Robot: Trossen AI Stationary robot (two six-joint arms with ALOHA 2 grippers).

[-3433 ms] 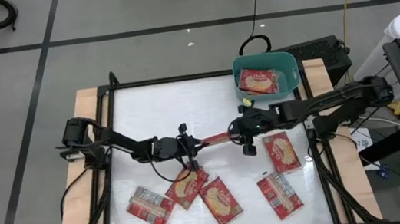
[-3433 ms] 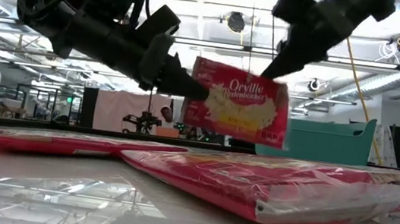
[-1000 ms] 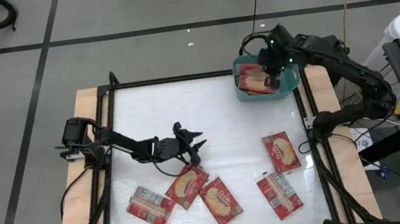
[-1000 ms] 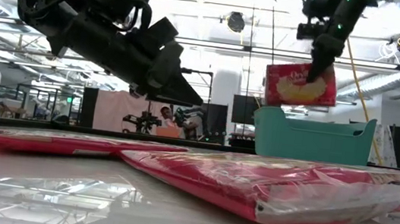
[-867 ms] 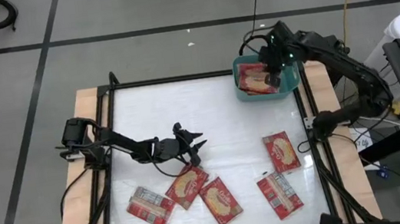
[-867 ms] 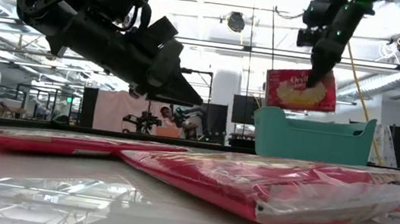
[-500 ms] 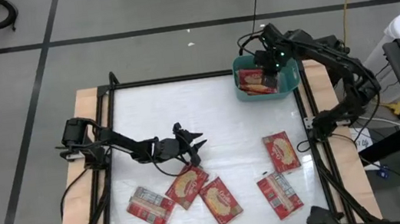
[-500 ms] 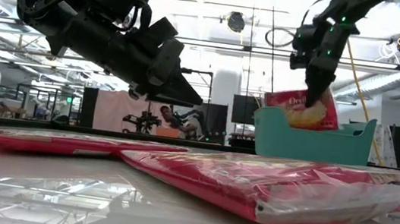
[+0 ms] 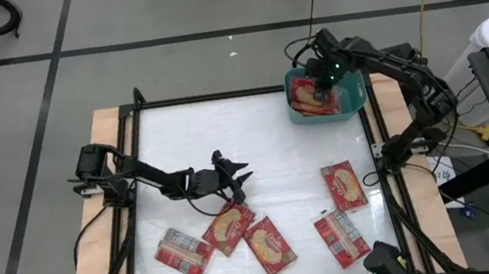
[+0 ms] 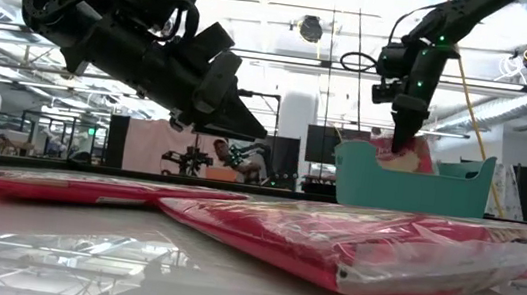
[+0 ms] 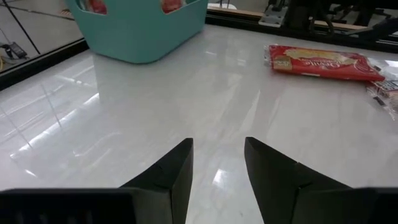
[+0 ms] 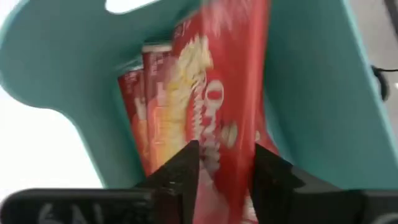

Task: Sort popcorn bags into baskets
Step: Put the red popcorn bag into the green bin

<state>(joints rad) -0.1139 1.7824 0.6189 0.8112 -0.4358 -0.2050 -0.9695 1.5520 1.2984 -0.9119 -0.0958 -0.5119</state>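
Note:
The teal basket [image 9: 356, 77] stands at the table's far right corner with red popcorn bags in it. My right gripper [image 9: 321, 84] hangs over it, pointing down, open. One bag [image 12: 217, 106] stands on edge inside the basket, right below and between the fingers; its top [image 10: 410, 155] shows over the rim. My left gripper [image 9: 241, 180] hovers open over the table's middle, with nothing between its fingers [image 11: 217, 146]. Several more bags lie flat along the near side [image 9: 229, 229], [image 9: 270, 245], [image 9: 344, 186]. My right gripper has its open fingers [image 12: 186, 165] on either side of the standing bag's upper edge, coming from above. The bag is blurred there, and I cannot tell whether a finger touches it.
A black box [image 9: 396, 62] sits just right of the basket. A black frame [image 9: 220, 96] runs around the white tabletop. Bare table lies across the middle and far left [image 9: 197, 134]. The low view shows a room with other equipment behind.
My right gripper has moved level toward the far edge over the basket. The bag it carried has sunk into the basket and now stands tilted there, only its top above the rim.

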